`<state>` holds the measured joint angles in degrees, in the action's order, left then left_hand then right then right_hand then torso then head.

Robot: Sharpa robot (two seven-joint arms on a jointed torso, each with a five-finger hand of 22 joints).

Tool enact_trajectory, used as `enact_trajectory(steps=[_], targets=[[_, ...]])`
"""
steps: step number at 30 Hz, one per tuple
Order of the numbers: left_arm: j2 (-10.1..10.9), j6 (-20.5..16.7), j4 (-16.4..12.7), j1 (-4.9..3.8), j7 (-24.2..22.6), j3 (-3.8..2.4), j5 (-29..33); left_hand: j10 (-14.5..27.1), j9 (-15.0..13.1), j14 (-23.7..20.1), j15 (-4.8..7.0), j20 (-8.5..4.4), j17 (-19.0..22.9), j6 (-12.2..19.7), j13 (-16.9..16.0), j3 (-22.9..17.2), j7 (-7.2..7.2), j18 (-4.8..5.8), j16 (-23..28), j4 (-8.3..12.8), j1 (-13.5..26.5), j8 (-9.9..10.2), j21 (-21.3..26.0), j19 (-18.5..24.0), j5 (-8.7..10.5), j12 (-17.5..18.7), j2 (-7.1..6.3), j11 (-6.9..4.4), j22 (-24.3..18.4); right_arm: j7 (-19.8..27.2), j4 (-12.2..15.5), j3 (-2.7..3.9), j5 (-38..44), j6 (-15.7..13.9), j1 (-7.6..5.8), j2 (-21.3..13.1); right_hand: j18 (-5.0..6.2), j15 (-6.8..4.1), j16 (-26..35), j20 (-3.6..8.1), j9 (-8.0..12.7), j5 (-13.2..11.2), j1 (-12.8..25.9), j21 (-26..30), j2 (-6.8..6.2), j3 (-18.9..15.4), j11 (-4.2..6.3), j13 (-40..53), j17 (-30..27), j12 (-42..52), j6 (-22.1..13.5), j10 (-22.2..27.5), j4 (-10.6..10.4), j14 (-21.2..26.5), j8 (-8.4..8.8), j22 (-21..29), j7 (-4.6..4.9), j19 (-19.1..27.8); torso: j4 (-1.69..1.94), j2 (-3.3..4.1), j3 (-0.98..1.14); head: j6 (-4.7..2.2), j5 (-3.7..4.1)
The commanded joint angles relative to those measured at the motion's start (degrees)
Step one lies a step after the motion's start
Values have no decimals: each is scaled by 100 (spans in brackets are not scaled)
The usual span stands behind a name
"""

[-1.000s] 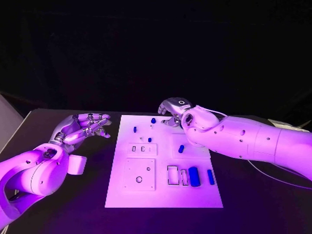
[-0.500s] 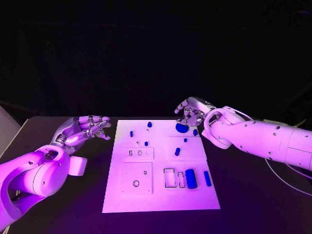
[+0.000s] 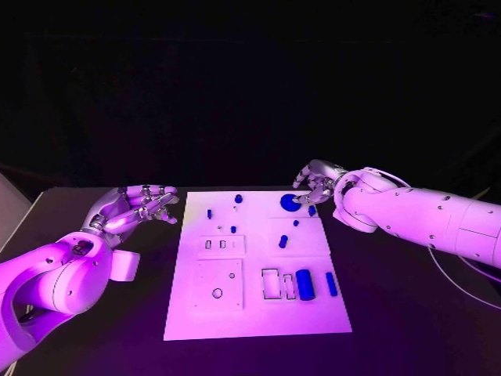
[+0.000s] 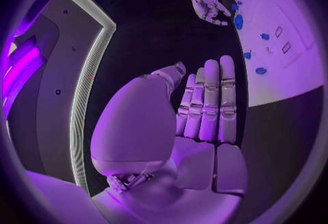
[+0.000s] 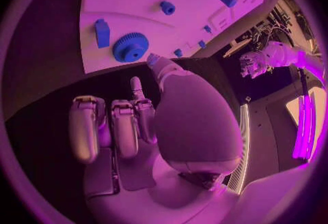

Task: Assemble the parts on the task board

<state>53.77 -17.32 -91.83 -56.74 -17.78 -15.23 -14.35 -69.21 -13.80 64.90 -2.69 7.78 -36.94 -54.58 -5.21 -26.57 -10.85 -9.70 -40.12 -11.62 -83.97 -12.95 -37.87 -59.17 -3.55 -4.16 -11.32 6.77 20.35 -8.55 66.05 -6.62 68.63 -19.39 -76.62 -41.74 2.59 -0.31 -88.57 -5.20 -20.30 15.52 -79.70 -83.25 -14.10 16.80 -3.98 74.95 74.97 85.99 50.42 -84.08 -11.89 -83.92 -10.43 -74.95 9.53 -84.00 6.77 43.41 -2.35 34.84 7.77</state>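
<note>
The white task board lies mid-table. A blue gear sits at its one-o'clock corner, with a long blue peg toward four o'clock. The right hand hovers just beside the gear, empty, fingers loosely apart. The left hand hangs at the board's ten o'clock, spread and empty.
</note>
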Motion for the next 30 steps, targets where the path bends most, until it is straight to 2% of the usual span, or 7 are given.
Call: enact_trajectory(steps=[1,6,8,15,30], targets=[[-16,116,-6,3,-47,-4,-19,55,-5,-33,11,6,-6,45,-7,-19,8,-60,-29,4,42,35,-37,34,39,18,3,-3,6,-398,-21,2,323,349,-1,38,-132,76,-114,-83,-35,45,74,-254,21,-236,-94,1505,1367,401,-138,-592,-95,-580,-119,-963,22,-405,23,-1,-13,26,13],[-17,118,-4,3,-44,-4,-23,55,-5,-33,11,6,-6,45,-7,-19,8,-60,-29,4,42,35,-37,34,39,18,3,-3,6,-532,-80,2,438,384,1,93,-140,83,-124,-90,-37,38,71,-286,25,-295,-101,1505,1416,401,-165,-592,-128,-590,-131,-1003,28,-417,35,10,-12,47,22],[-17,118,-2,3,-44,-4,-25,55,-5,-33,11,6,-6,45,-7,-19,8,-60,-29,4,42,35,-37,34,39,18,3,-3,6,-566,-109,1,477,387,4,121,-141,87,-125,-95,-36,35,62,-289,30,-325,-105,1505,1421,401,-186,-592,-142,-591,-133,-1008,33,-417,24,12,-12,59,11],[-31,123,11,4,-43,-4,-30,55,-5,-33,11,6,-6,45,-7,-19,8,-60,-29,4,42,35,-37,34,39,18,3,-3,6,-607,-121,0,534,403,11,167,-146,89,-129,-97,-37,33,56,-306,36,-336,-107,1505,1439,401,-191,-592,-149,-594,-136,-1030,35,-425,22,1,-13,105,21],[-44,129,19,4,-39,-4,-48,55,-5,-33,11,6,-6,45,-7,-19,8,-60,-29,4,42,35,-37,34,39,18,3,-3,6,-627,-292,-7,586,427,37,311,-153,94,-134,-104,-41,53,14,-330,65,-347,-111,1505,1462,401,-192,-592,-159,-599,-155,-1061,36,-434,34,-5,-8,134,20]])
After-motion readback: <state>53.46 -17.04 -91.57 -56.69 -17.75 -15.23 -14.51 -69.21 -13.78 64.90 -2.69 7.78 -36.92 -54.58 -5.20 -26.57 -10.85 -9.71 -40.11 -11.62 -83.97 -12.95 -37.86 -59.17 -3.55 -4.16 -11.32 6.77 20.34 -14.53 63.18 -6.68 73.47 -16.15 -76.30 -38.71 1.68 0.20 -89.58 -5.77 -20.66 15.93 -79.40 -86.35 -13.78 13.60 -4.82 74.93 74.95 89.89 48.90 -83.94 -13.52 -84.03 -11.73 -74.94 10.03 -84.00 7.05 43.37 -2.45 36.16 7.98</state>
